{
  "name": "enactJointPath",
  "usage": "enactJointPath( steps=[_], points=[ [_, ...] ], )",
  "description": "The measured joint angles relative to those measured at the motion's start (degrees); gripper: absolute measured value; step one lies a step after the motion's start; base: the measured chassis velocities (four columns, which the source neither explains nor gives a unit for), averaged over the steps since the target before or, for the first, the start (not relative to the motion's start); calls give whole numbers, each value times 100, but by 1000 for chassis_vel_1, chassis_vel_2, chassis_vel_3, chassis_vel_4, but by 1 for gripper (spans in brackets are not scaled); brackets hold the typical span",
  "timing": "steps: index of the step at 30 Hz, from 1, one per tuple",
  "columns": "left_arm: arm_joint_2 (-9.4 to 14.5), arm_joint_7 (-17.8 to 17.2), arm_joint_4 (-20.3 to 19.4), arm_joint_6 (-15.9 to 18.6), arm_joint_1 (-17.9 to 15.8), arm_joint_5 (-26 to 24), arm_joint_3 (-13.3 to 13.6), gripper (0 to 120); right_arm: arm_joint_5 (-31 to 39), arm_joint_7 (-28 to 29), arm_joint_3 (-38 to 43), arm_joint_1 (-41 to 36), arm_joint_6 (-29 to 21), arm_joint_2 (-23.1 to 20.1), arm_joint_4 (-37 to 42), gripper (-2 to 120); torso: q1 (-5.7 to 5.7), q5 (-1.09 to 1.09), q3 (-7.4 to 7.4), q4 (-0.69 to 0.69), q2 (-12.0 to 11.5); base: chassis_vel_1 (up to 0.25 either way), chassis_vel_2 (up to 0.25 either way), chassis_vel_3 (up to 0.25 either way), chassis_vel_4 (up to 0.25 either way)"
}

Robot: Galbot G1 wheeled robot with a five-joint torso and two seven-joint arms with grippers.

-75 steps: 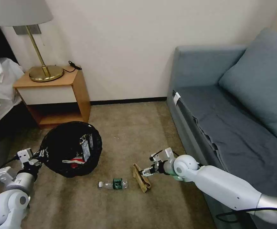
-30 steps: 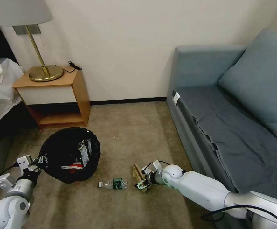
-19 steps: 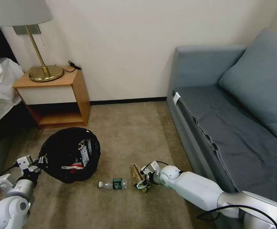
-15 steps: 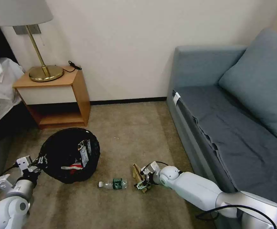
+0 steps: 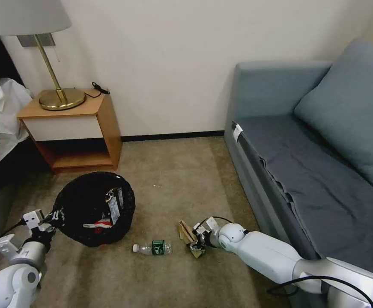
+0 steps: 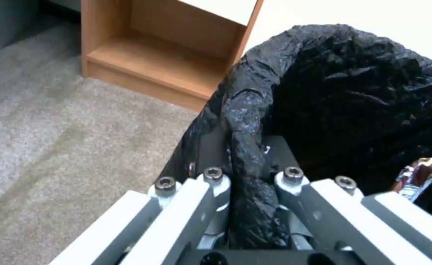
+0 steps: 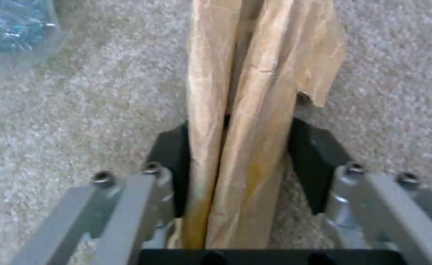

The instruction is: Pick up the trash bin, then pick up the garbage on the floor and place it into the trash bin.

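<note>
So that the round black-bagged trash bin sits tilted open near the carpet's nightstand edge, my left gripper pinches its rim, while my right gripper clamps the tan folded cardboard piece lying mid-carpet beside the clear green-labelled bottle.

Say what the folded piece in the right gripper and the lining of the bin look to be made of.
The folded piece looks like tan cardboard or stiff brown paper: matte, creased, with a torn edge. The bin lining looks like thin black plastic film: crinkled and faintly glossy where the left gripper pinches its rim.
</note>
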Motion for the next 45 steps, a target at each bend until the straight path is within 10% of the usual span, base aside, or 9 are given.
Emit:
enactJointPath(
  steps=[12, 29, 45],
  points=[
    [63, 11, -10, 6, 40, -13, -13, 5, -233, 47, 351, 10, 31, -193, 168, 0, 0, 1, 1, 0, -1, 0, 0, 0, 0],
    [34, 70, 46, -48, 185, 4, 26, 5, -341, 390, 1517, 761, 311, -579, 2472, 0, 0, -2, 1, 1, -1, 0, 0, 0, 0],
    [-88, 64, -288, 5, 300, -63, 121, 5, 304, 1005, 197, 1421, 243, 267, 4443, 0, 0, -2, 1, 0, -1, 0, 0, 0, 0]
  ],
)
